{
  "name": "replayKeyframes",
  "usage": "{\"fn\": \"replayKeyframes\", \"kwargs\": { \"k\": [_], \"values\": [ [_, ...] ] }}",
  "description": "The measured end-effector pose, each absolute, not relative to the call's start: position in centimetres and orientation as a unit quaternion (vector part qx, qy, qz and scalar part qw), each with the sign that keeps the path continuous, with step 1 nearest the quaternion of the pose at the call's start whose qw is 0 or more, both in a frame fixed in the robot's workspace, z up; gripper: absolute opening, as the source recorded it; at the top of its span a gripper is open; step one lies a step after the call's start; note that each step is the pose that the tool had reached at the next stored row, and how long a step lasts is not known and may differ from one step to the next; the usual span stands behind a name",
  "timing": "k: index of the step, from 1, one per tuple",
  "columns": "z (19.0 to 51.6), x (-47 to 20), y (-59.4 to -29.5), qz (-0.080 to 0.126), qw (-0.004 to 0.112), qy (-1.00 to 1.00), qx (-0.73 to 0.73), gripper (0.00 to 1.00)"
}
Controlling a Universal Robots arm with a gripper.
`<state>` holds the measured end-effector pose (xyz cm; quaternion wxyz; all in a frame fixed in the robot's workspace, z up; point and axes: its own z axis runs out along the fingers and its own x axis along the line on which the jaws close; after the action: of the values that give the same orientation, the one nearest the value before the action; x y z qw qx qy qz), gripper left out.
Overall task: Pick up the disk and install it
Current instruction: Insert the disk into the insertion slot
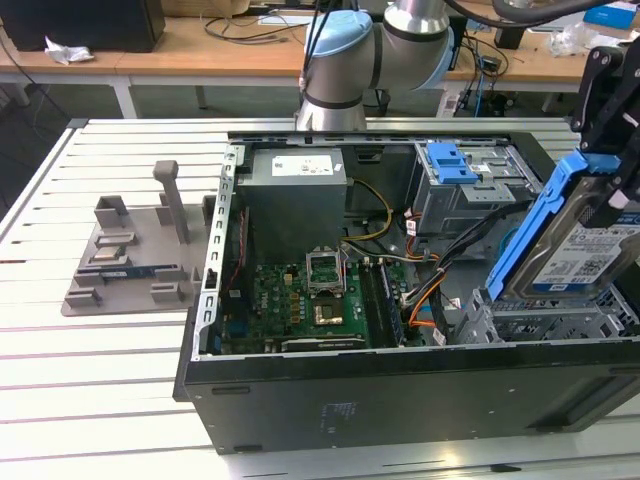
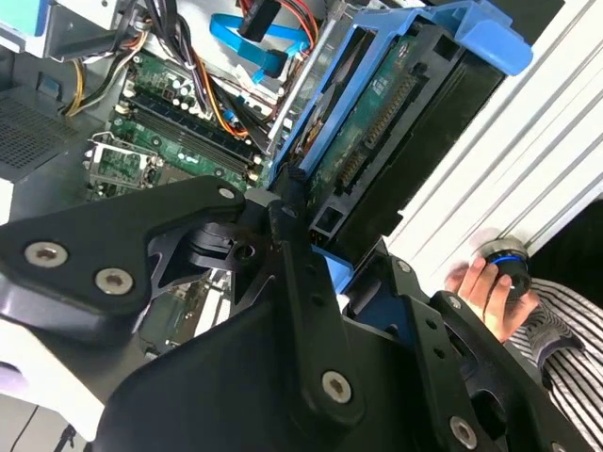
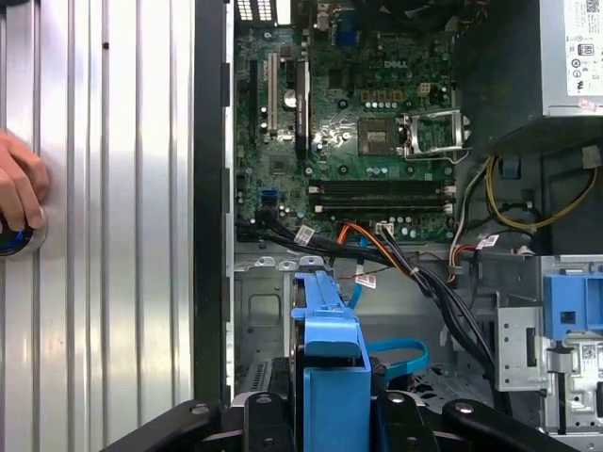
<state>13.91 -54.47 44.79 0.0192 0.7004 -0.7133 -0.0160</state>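
Gripper (image 1: pixel 612 165): jaws clamped on the disk's sides; partly cut off at the exterior view's right edge.
Disk (image 1: pixel 585 250): tilted over the bay (image 1: pixel 540 325) in the case (image 1: pixel 400 400); can't tell whether they touch.
Hand (image 3: pixel 17 202): on a button (image 3: pixel 17 241), mostly cut off.

The exterior view stands off and above, looking down at an angle into the open computer case (image 1: pixel 400 400) on the desk (image 1: pixel 100 400). The first wrist view faces straight down into the case from close above. The second wrist view looks in slantwise, even nearer. All three share the case's motherboard (image 1: pixel 290 300) (image 2: pixel 170 141) (image 3: pixel 367 94) and the disk (image 1: pixel 585 250) (image 2: pixel 377 122) (image 3: pixel 330 377)
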Motion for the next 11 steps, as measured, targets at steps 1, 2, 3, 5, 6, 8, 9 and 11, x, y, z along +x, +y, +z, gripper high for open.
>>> {"fn": "replayKeyframes", "kwargs": {
  "k": [1,2,3,5,6,8,9,11],
  "values": [
    [44.6,13.9,-54.5,-0.016,0.019,-0.713,0.7,0.37],
    [44.5,13.9,-54.5,-0.016,0.019,-0.713,0.7,0.37],
    [44.2,13.9,-54.5,-0.016,0.019,-0.713,0.7,0.37],
    [43.8,13.9,-54.5,-0.016,0.019,-0.713,0.7,0.37],
    [43.7,13.9,-54.5,-0.016,0.019,-0.713,0.7,0.37],
    [42.9,13.9,-54.5,-0.016,0.019,-0.713,0.7,0.37],
    [42.8,13.9,-54.5,-0.016,0.019,-0.713,0.7,0.37],
    [42.2,13.9,-54.5,-0.016,0.019,-0.713,0.7,0.37]
  ]
}}
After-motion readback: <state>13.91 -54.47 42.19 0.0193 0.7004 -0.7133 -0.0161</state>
